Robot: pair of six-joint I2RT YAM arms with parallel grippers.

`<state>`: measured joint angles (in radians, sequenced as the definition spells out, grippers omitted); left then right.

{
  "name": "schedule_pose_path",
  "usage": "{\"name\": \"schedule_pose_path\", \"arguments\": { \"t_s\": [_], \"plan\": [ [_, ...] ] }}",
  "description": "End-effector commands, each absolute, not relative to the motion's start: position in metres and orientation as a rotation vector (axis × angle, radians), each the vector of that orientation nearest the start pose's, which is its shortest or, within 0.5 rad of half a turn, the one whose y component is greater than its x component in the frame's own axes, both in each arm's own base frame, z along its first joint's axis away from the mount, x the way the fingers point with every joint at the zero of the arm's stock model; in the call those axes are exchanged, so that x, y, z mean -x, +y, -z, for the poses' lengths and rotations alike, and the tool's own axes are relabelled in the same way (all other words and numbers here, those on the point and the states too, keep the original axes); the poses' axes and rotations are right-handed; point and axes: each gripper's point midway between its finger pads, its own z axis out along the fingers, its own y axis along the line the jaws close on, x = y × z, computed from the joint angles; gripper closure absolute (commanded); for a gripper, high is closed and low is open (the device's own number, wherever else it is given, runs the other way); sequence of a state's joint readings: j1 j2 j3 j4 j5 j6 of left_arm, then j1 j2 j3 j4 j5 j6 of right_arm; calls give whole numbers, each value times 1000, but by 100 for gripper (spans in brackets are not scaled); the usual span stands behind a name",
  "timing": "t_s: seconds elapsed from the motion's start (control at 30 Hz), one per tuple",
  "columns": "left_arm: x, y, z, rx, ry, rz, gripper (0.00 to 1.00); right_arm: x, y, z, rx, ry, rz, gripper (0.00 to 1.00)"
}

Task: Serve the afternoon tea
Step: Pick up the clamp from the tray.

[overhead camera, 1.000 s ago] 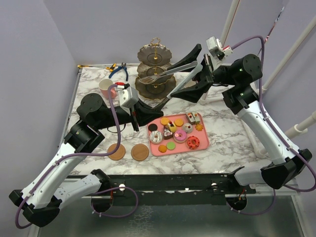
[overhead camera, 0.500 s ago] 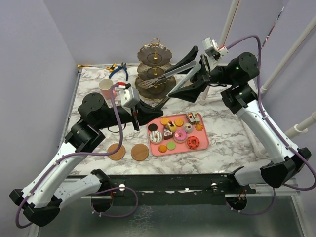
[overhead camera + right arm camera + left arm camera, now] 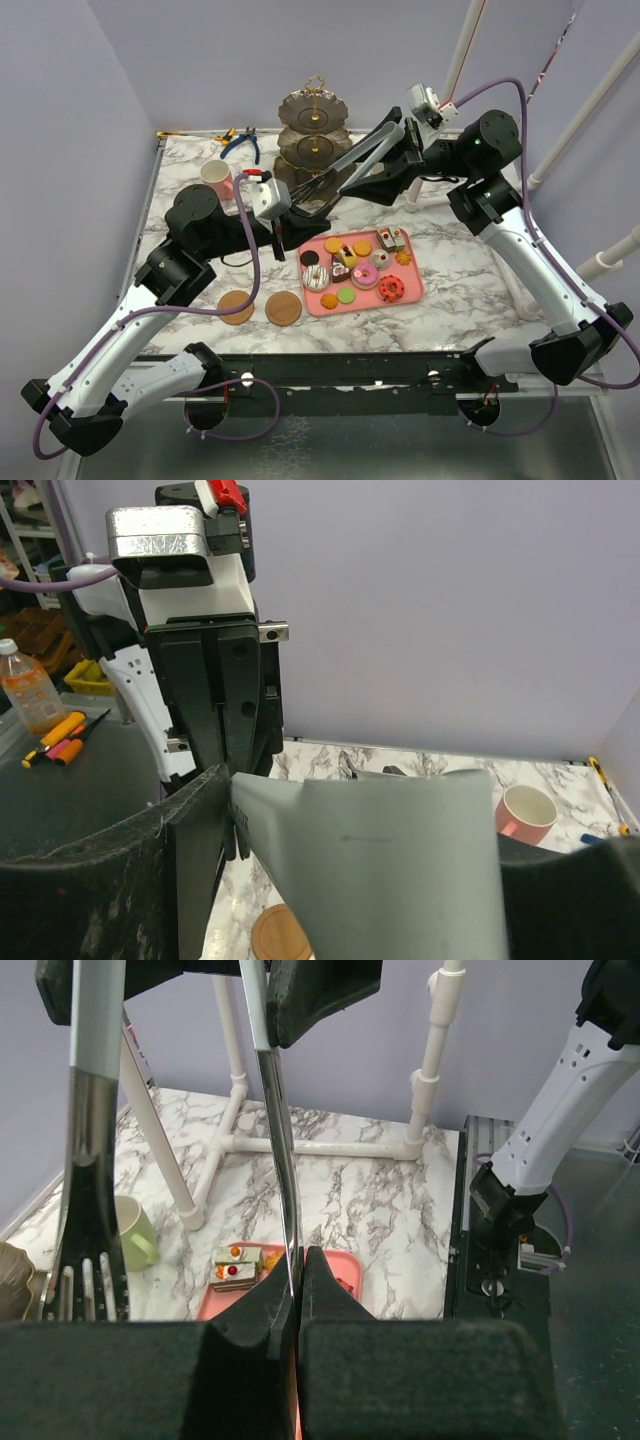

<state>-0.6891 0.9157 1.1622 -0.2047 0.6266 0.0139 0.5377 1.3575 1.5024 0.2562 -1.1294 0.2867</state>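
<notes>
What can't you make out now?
Stand bottom tier: top view, mostly behind tongs.
Green mug: top view, behind right arm; left wrist, half behind tongs.
Tray: left wrist, mostly behind left gripper.
Tong tips: right wrist, handle fills view.
Left gripper's grip on blade: left wrist, seam hides contact.

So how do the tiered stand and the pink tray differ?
The stand is dark, upright, three-tiered; the tray is pink, flat, rectangular. The stand's visible tiers look bare; the tray carries the pastries. The stand sits farther back, the tray in front. Both rest on the marble table.
</notes>
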Motion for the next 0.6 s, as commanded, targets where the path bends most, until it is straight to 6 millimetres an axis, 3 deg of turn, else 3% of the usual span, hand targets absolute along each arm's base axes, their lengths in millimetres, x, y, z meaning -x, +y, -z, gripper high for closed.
{"name": "schedule_pose_path", "arguments": {
  "t_s": [0.0,0.3,0.57],
  "plan": [
    [-170,-266,-426,-1066,1151,894,100,-187,314,-465,1247,1061,-1431,41],
    [-175,-264,-410,-1125,1144,816,100,-179,316,-452,1285,1082,-1513,34],
    [-172,-262,-412,-1149,1130,802,100,-166,313,-454,1331,1057,-1580,25]
  ]
}}
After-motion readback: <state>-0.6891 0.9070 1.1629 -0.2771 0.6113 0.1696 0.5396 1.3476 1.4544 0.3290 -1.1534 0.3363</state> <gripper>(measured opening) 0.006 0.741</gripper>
